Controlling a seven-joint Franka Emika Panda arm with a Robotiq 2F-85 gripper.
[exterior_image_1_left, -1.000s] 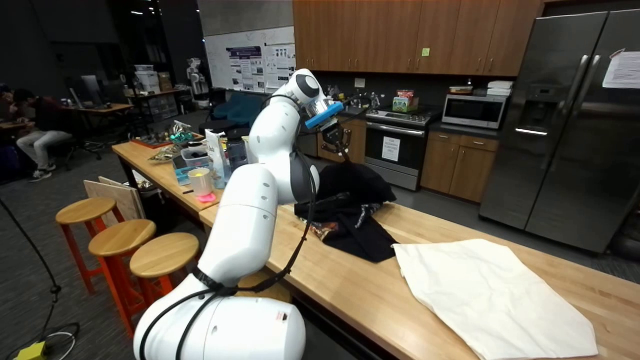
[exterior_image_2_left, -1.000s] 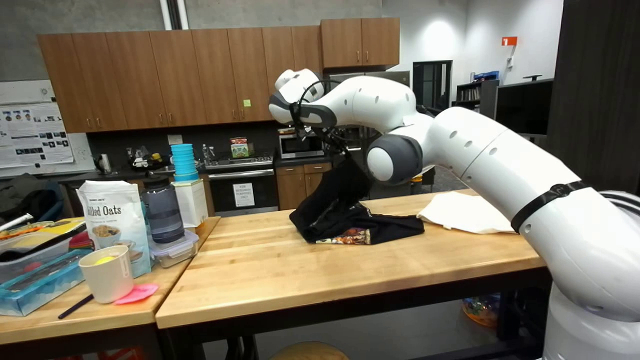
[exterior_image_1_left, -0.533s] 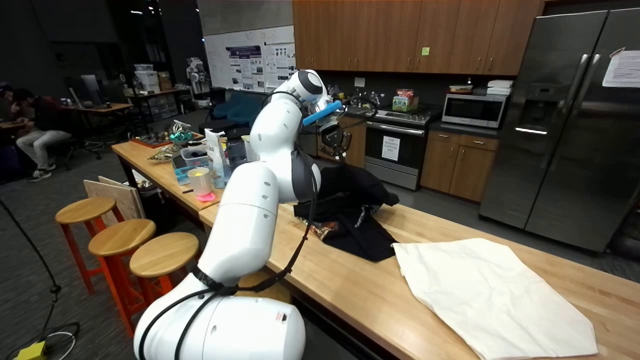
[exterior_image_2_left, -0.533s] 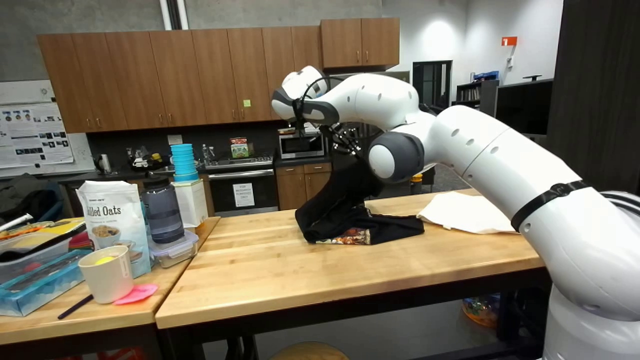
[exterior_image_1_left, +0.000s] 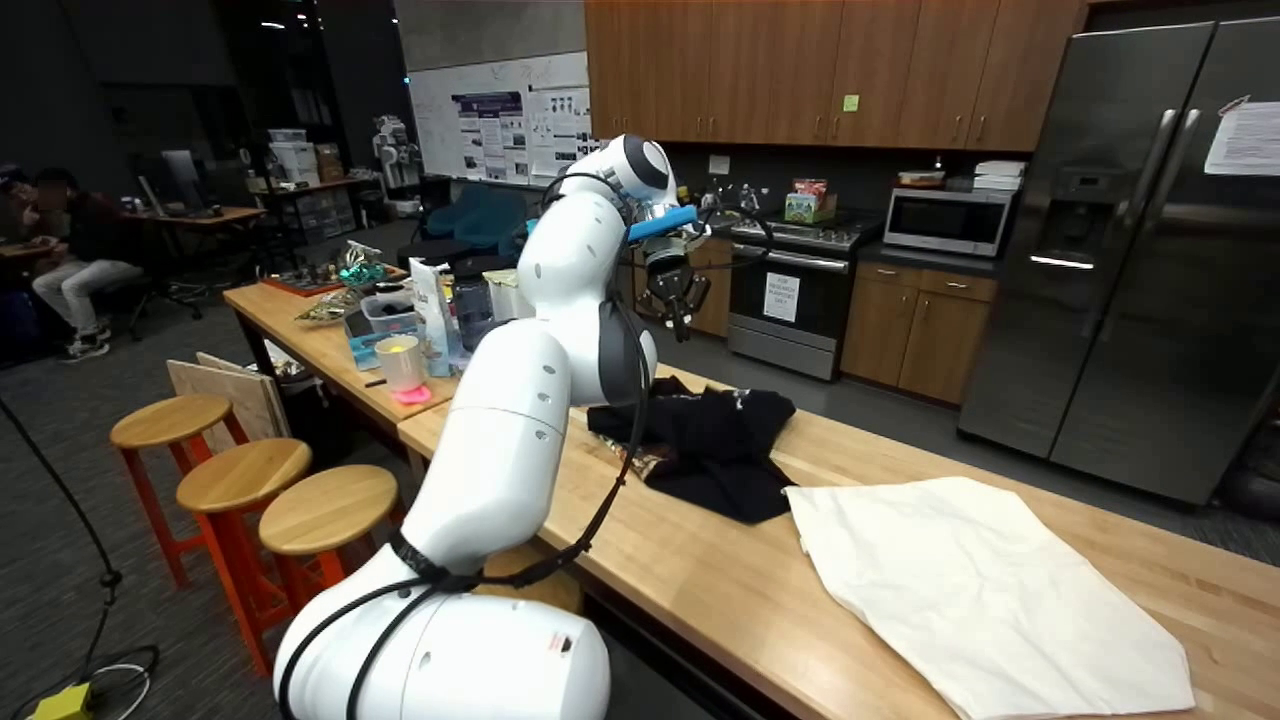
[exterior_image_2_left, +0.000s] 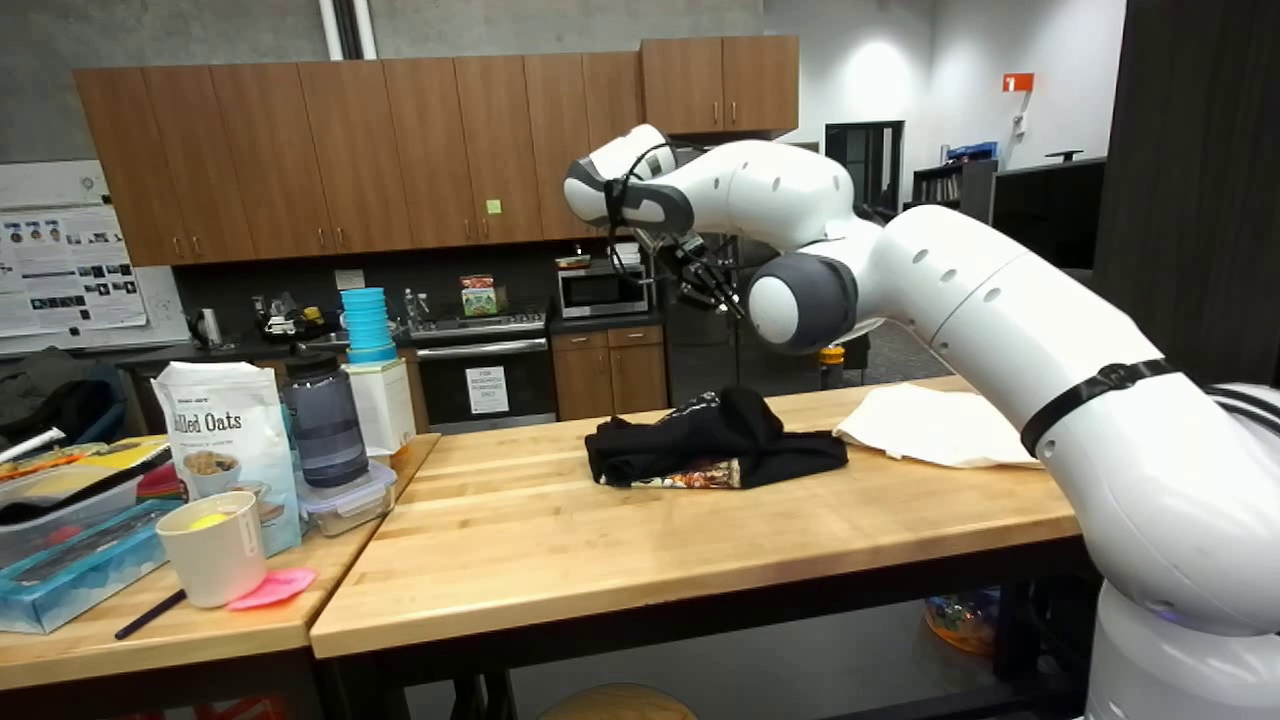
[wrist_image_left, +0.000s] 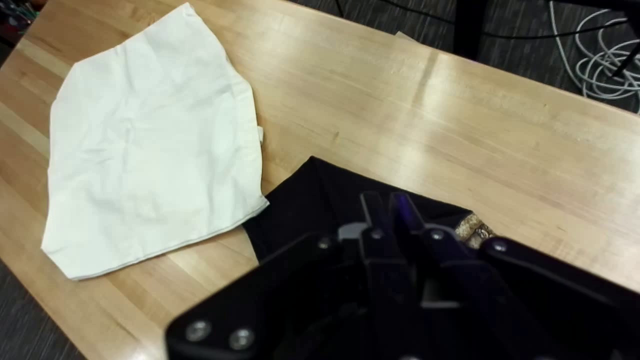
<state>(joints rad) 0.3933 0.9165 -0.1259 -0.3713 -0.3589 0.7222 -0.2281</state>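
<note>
In both exterior views the gripper (exterior_image_1_left: 680, 328) hangs above a black cloth (exterior_image_2_left: 690, 440) that lies rumpled on the table (exterior_image_2_left: 620, 570). The wrist view shows a slim gap between the fingertips (wrist_image_left: 407, 212), which look released, though dark against dark. There the pale cloth (wrist_image_left: 155, 150) appears whole, its corner meeting the black one; the colourful print (exterior_image_2_left: 700, 474) shows better in an exterior view.
</note>
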